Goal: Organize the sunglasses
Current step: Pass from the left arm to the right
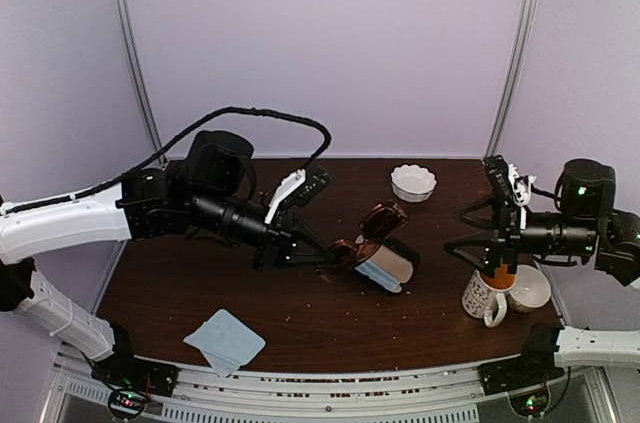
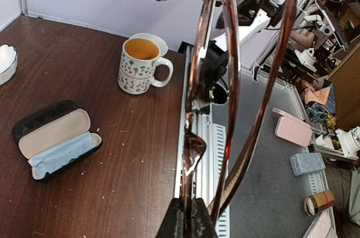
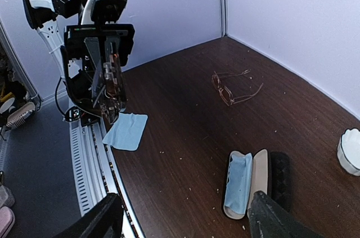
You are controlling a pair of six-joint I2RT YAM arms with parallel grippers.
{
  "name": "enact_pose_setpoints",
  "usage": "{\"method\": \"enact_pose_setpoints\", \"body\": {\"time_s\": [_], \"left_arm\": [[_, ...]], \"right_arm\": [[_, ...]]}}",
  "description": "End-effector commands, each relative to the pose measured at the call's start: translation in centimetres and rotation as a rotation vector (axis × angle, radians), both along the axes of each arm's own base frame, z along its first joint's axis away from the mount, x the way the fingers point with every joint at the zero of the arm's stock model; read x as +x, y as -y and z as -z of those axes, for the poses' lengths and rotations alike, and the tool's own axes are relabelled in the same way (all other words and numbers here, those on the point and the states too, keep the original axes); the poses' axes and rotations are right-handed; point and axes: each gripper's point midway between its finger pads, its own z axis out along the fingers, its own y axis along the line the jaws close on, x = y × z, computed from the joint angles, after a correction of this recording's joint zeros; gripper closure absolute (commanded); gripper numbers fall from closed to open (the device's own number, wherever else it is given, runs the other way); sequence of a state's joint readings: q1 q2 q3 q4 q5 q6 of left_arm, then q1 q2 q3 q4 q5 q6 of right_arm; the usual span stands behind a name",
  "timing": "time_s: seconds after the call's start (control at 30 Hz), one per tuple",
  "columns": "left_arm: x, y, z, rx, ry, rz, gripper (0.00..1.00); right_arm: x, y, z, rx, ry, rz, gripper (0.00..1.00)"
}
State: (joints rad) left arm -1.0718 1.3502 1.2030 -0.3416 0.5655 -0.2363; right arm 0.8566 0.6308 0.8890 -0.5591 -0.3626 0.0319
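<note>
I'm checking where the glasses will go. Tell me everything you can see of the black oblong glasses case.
The black oblong glasses case lies wide open on the dark brown wooden table, both halves facing up. Its outer shell looks black with a quilted diamond texture, and the lining is smooth cream. A light-blue cloth lies in one half, while the other half is bare. No glasses lie in it, and nothing but the table and the cloth appears to touch it.

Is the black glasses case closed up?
No, the glasses case lies open, its cream lining showing and a light-blue cloth tucked in one half.
</note>
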Motion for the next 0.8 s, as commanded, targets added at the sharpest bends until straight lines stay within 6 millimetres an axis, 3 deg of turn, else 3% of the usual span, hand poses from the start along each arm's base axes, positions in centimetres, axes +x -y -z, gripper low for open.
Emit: {"method": "enact_pose_setpoints", "body": {"time_s": [0.0, 0.13, 0.4, 0.77], "left_arm": [[-1.5, -0.3, -1.1, -0.018, 0.003, 0.086, 1.00], [-2.3, -0.3, -0.7, -0.011, -0.038, 0.127, 1.00], [-2.5, 0.1, 0.3, 0.018, -0.079, 0.134, 1.00], [-2.2, 1.0, 1.2, 0.021, -0.101, 0.121, 1.00]], "right_arm": [[-1.4, 0.3, 1.2, -0.056, -0.048, -0.063, 0.30], [-1.9, -0.3, 1.0, -0.032, -0.067, -0.097, 0.41], [-2.6, -2.4, -0.4, 0.045, -0.095, -0.203, 0.52], [-2.9, -5.0, -0.8, 0.055, -0.102, -0.292, 0.64]]}}
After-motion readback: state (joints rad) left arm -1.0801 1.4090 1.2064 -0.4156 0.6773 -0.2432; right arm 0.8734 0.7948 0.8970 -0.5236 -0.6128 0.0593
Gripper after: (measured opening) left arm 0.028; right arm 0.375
